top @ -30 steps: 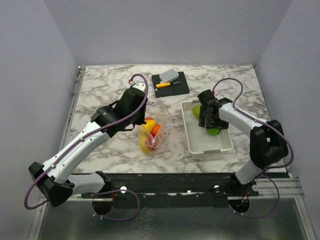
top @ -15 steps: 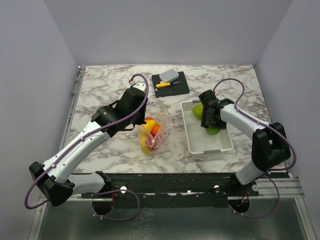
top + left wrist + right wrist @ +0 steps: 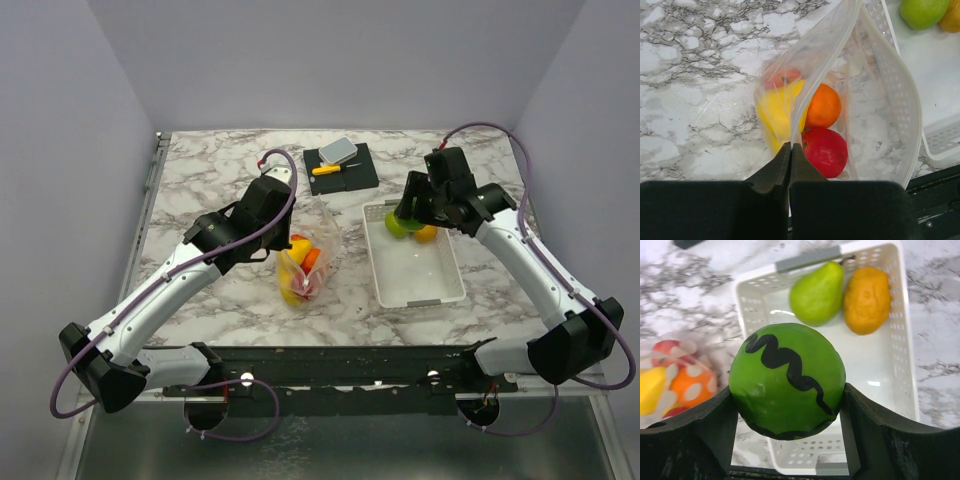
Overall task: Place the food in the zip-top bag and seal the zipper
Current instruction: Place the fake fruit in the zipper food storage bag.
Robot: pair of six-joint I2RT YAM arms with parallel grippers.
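Note:
My right gripper (image 3: 789, 396) is shut on a round green toy fruit with a black zigzag line (image 3: 782, 360), held above the white basket (image 3: 892, 367). A green pear (image 3: 816, 292) and an orange fruit (image 3: 867, 299) lie at the basket's far end. The clear zip-top bag (image 3: 880, 100) stands open on the marble. It holds a red fruit (image 3: 826, 150), an orange one (image 3: 823, 106) and a yellow one (image 3: 775, 112). My left gripper (image 3: 790, 146) is shut on the bag's rim at the pale zipper (image 3: 825, 70). In the top view the bag (image 3: 312, 255) sits left of the basket (image 3: 415, 280).
A black board (image 3: 365, 172) at the back carries a yellow-handled knife (image 3: 327, 169) and a grey block (image 3: 338, 151). Walls close in the table on three sides. A black rail runs along the near edge.
My right gripper has closed on the green striped fruit in the basket and lifted it up and towards the back. The left arm and the bag have not moved.

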